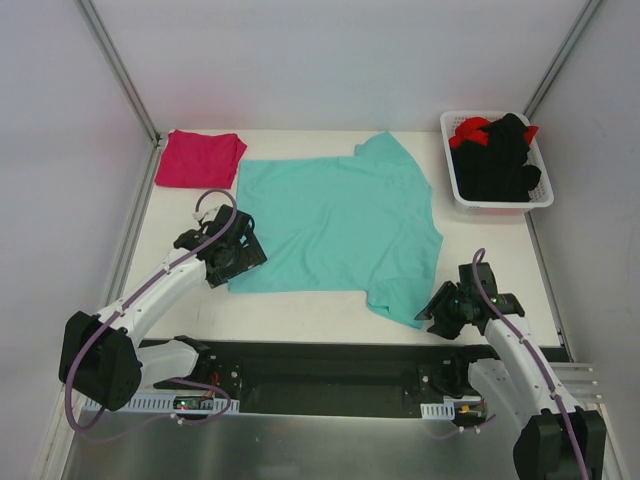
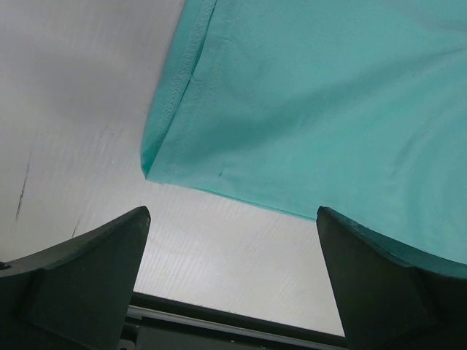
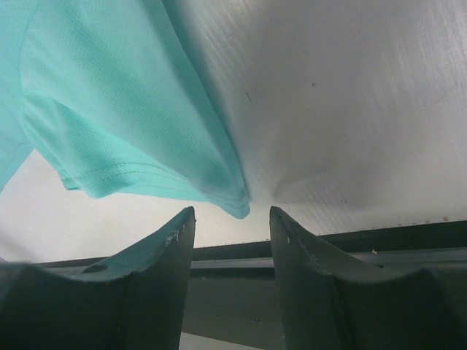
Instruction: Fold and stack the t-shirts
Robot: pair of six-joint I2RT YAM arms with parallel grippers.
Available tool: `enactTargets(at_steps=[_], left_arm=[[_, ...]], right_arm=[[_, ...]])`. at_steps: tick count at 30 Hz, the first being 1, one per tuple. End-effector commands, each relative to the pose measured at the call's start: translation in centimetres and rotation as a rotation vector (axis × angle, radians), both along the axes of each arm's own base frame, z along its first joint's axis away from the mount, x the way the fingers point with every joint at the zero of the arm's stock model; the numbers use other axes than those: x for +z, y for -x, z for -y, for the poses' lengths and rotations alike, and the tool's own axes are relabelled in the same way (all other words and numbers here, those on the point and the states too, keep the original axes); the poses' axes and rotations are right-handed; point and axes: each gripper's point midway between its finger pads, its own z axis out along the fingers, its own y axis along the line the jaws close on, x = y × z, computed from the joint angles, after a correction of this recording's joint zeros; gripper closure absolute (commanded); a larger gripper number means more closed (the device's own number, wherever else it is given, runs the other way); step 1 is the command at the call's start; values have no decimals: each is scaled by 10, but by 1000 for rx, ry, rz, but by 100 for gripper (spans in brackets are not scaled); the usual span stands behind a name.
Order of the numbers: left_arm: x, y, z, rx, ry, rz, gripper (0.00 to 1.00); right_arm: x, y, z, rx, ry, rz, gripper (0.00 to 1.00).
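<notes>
Top external view showed a teal t-shirt (image 1: pixel 335 225) spread flat across the middle of the white tabletop (image 1: pixel 300 312), with one sleeve pointing to the far side and the other lying toward the near right. A magenta t-shirt (image 1: pixel 200 158) sat folded at the far left corner, just beside the teal one but not overlapping it. At the far right stood a white basket (image 1: pixel 546 198) holding a heap of black garments (image 1: pixel 497 168) with a red garment (image 1: pixel 470 130) showing at its back.

The left hand (image 1: pixel 245 258) was raised above the teal shirt's near left corner. Left wrist view showed its two dark fingers (image 2: pixel 87 270) spread wide apart, holding nothing, with the stitched corner of the cloth lying on the tabletop ahead of them.

The right hand (image 1: pixel 437 305) was at the shirt's near right sleeve. Right wrist view showed its fingers (image 3: pixel 157 251) parted by a narrow gap and not clamped on anything. The hemmed tip of the sleeve (image 3: pixel 146 160) lay right at the mouth of that gap, whether touching the fingertips could not be told.
</notes>
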Motion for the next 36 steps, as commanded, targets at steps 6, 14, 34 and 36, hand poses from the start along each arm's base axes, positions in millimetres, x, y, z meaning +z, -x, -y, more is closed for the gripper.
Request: enactTargets(at_steps=[6, 14, 34, 36], left_arm=[[7, -2, -1, -8, -24, 8, 1], [8, -2, -2, -7, -26, 10, 2], [4, 0, -3, 1, -29, 2, 1], [4, 0, -3, 1, -29, 2, 1]], right_arm=[[-7, -7, 1, -3, 16, 3, 54], [-10, -10, 0, 1, 17, 0, 60], [-11, -11, -1, 4, 13, -6, 82], [-11, -10, -1, 6, 14, -7, 87]])
